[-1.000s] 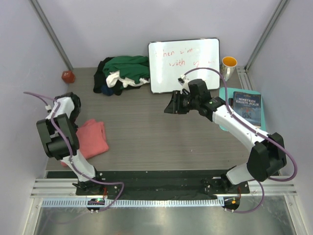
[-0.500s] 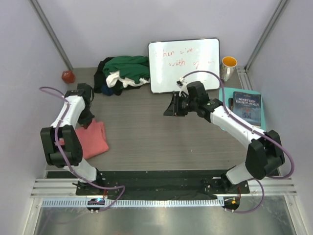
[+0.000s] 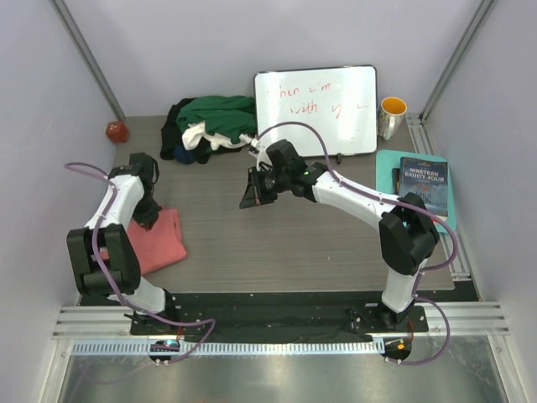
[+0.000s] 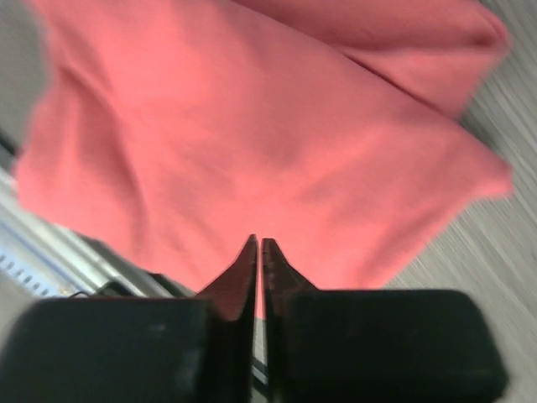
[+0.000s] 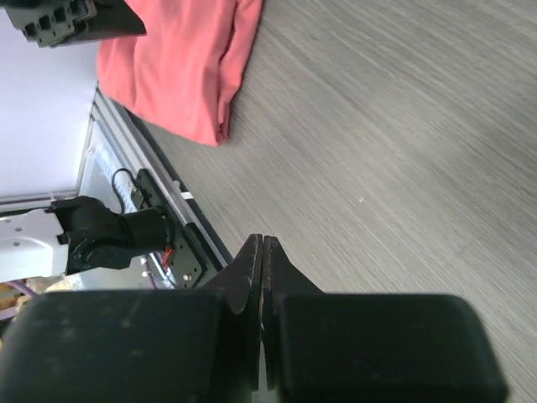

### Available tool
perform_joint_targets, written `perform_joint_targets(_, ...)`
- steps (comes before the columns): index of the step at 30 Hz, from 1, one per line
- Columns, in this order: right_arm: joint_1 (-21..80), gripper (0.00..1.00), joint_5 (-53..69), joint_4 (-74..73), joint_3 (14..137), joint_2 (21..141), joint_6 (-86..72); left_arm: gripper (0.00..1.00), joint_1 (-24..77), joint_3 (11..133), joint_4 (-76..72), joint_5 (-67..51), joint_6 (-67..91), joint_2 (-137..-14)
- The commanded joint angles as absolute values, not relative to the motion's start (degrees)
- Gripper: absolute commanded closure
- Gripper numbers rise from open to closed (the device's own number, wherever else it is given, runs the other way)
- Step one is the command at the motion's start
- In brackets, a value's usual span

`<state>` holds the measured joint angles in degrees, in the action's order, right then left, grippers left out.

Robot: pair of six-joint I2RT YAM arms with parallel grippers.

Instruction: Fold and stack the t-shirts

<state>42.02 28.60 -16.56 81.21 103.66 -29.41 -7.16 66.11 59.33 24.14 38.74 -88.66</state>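
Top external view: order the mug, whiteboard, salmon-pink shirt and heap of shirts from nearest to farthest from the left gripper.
From the left gripper:
1. salmon-pink shirt, just under it, near left.
2. heap of shirts, far side, left of centre.
3. whiteboard, far side, centre.
4. mug, far right corner.

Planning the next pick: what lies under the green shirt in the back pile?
From under the green shirt, white cloth pokes out at the near edge and black cloth shows at the left. How far either runs beneath, and whether anything else lies there, is covered.
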Motion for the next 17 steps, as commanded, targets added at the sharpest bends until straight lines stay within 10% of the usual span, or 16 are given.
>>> perform_joint_targets(1, 41.2, 0.74, 23.0, -20.6, 83.1, 101.9, -26.0, 0.84, -3.3, 63.5, 49.9, 11.4, 34.2, -80.8)
perform_joint_targets(17, 41.1, 0.71, 8.6, -25.7, 73.3, 94.4, -25.9, 0.53, 16.5, 71.3, 45.5, 6.1, 34.2, -78.4)
